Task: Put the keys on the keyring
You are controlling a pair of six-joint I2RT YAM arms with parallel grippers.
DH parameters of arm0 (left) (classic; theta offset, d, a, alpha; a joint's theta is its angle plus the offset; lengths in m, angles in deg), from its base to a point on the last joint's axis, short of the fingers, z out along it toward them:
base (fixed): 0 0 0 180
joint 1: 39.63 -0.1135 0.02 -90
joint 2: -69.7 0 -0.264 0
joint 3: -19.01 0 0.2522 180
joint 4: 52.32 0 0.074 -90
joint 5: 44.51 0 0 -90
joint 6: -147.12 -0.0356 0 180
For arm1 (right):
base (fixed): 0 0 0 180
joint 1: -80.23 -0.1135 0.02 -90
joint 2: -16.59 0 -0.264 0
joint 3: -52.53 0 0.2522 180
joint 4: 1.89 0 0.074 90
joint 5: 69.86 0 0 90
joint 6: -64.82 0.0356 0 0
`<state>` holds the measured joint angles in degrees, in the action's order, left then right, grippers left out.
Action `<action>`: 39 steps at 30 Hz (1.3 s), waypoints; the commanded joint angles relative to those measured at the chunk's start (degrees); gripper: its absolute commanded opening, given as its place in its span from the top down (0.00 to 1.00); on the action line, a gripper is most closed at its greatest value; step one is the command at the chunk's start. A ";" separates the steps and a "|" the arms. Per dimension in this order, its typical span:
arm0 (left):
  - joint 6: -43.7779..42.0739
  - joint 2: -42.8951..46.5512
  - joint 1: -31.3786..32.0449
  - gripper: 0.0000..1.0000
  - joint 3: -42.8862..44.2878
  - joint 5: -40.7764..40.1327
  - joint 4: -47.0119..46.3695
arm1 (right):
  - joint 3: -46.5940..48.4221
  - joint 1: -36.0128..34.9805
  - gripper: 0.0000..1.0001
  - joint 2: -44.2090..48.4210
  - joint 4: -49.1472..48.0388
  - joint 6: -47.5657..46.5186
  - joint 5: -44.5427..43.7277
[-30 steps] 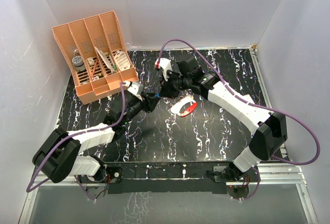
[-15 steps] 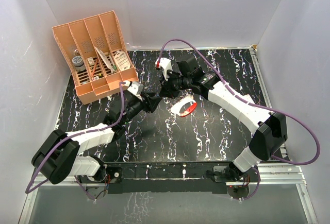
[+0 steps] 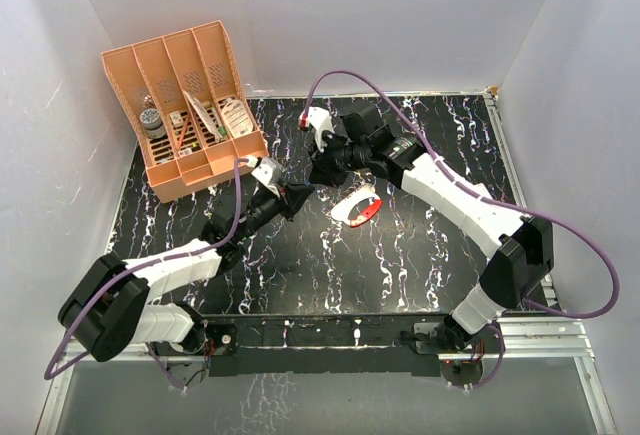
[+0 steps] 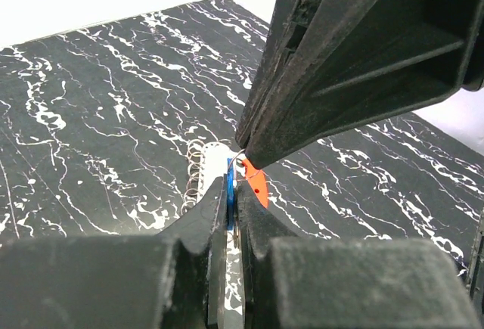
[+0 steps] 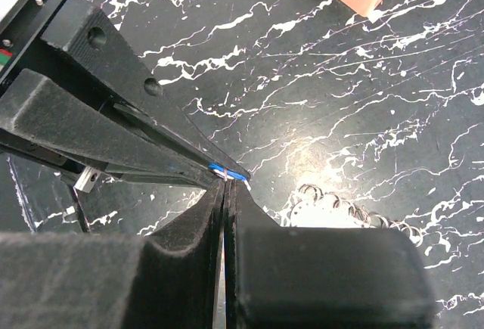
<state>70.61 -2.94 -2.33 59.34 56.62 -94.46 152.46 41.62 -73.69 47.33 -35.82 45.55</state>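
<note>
The left fingers point(image 4: 195, 232) pinch the blue head of the key point(image 5: 229, 171), held above the desk point(image 3: 400, 260). The right fingers point(image 5: 253, 219) are pressed together, their tips meeting the key. The keyring point(image 3: 364, 209) lies on the desk just beside them.

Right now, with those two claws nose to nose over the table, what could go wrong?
The left claw pinches the tiny blue key right at its tips, so it could twist or slip out. The right claw sits tip to tip with it; a small nudge might knock them together. The red keyring lies close by and could get bumped aside.
</note>
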 commanded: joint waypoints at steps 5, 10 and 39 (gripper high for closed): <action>-6.07 3.46 -0.21 1.00 3.03 -1.68 6.06 | 6.81 -0.43 1.00 -2.84 8.18 -0.95 -4.66; -8.88 3.84 -0.10 1.00 3.53 -2.17 9.51 | 11.04 -0.45 1.00 -5.28 13.41 -0.18 -5.79; 3.90 3.53 1.37 1.00 -0.01 0.15 2.03 | -2.03 -1.47 0.49 7.08 -18.26 11.47 -9.59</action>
<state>69.87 -1.13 -1.20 60.47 56.60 -86.97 153.33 40.33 -73.91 44.89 -28.19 38.34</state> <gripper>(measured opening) 0.032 0.482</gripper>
